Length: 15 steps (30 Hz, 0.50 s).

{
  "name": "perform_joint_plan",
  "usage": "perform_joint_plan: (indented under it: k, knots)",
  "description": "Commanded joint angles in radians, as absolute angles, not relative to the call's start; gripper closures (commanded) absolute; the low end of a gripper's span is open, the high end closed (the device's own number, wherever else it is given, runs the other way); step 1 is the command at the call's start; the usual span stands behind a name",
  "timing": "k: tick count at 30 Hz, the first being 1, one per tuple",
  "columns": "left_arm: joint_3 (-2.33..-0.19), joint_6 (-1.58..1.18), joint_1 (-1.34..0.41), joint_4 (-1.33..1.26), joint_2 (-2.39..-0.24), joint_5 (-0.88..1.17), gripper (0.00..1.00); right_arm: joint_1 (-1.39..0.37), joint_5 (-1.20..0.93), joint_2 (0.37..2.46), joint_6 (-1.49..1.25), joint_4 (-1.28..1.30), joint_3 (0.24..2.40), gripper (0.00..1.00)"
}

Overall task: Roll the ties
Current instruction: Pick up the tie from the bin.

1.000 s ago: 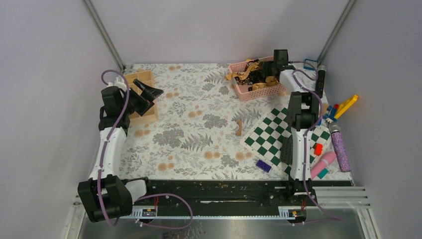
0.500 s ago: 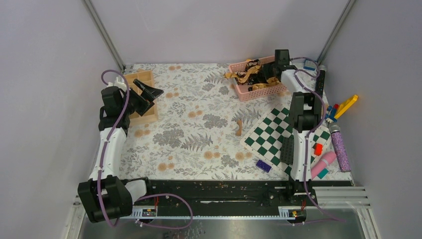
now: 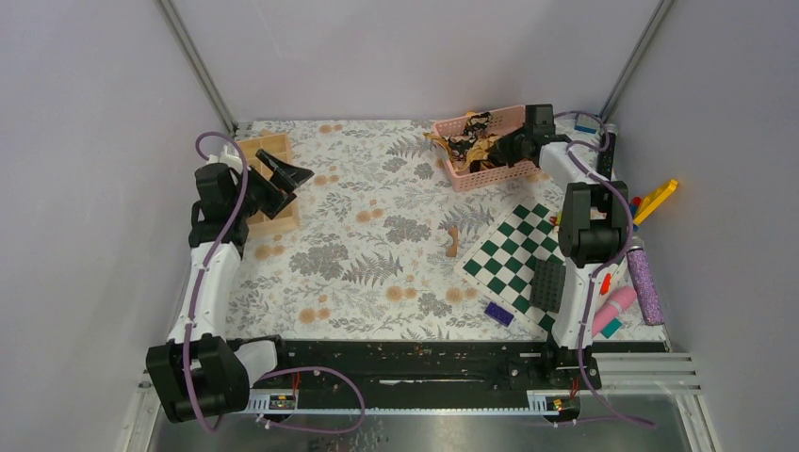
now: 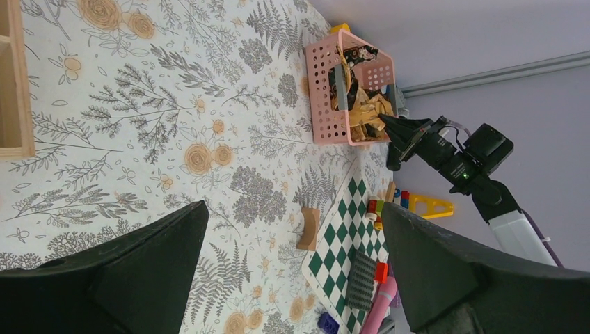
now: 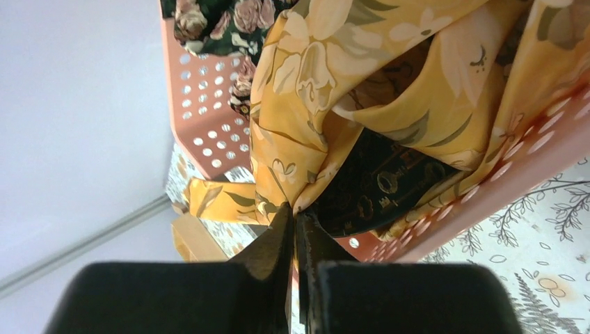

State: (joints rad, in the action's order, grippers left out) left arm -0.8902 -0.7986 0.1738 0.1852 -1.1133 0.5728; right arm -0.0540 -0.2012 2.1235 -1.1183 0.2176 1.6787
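High rear overview; wrist views low; pink basket (image 3: pixel 481 175) shared

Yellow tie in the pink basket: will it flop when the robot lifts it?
Probably floppy: the yellow tie lies crumpled in soft folds in the basket. It looks shiny, so it may slip from the thin pinch of the right gripper.

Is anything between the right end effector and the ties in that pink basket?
Nothing visible: the right end effector is shut on a fold of the golden tie at the pink basket, a dark tie beside it.
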Motion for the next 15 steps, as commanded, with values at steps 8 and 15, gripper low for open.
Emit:
perform_joint_plan:
  k: [8, 15]
  knots:
    - [-0.891, -0.808, 0.149, 0.13, -1.088, 0.591, 0.01, -0.057, -0.176, 2.137, -0.956, 0.353, 1.814, 0.54]
    - [-0.901, -0.808, 0.149, 0.13, -1.094, 0.591, 0.01, -0.054, -0.155, 2.156, -0.955, 0.395, 1.862, 0.49]
